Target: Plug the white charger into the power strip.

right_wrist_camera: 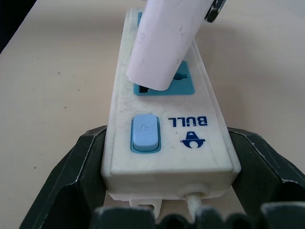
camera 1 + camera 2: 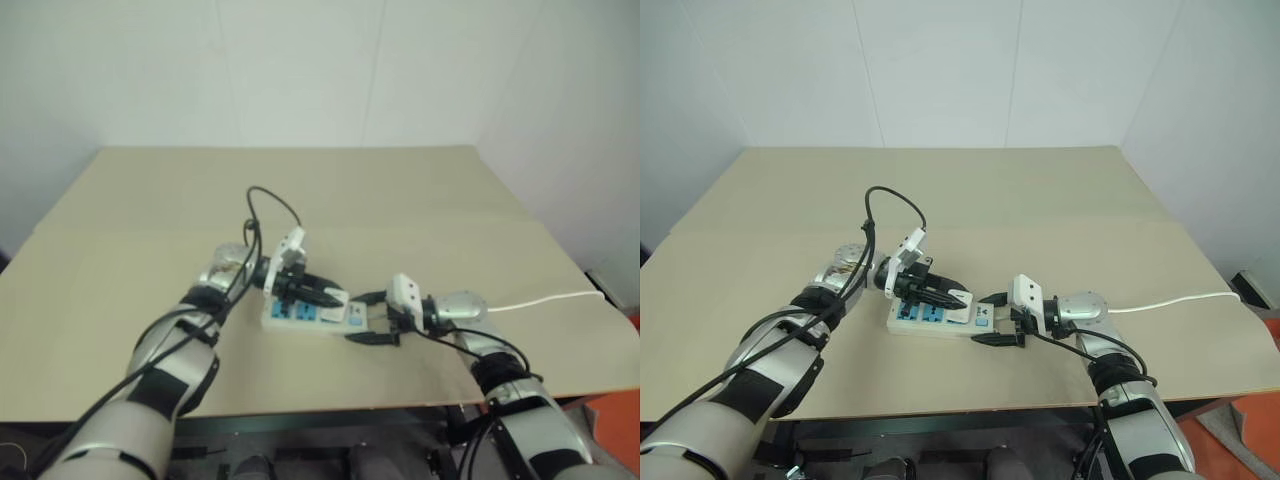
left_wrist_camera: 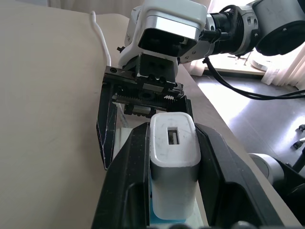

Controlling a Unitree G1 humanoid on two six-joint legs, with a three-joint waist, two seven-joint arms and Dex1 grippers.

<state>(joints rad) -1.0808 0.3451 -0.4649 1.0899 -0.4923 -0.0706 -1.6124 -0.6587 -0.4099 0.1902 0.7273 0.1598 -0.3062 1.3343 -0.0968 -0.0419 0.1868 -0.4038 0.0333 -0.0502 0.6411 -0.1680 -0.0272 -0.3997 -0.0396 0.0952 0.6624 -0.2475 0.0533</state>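
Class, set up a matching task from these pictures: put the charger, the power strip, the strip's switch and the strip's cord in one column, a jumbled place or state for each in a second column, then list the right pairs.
Column one:
1. white charger
2. power strip
3. switch
4. cord

Column two:
A. trails across the table toward its right edge
B. pinched between the left gripper fingers, tip at a blue socket
C. blue, beside the printed brand name
D. lies flat, its cord end between the right gripper fingers

Pairs: 1-B, 2-D, 3-C, 4-A
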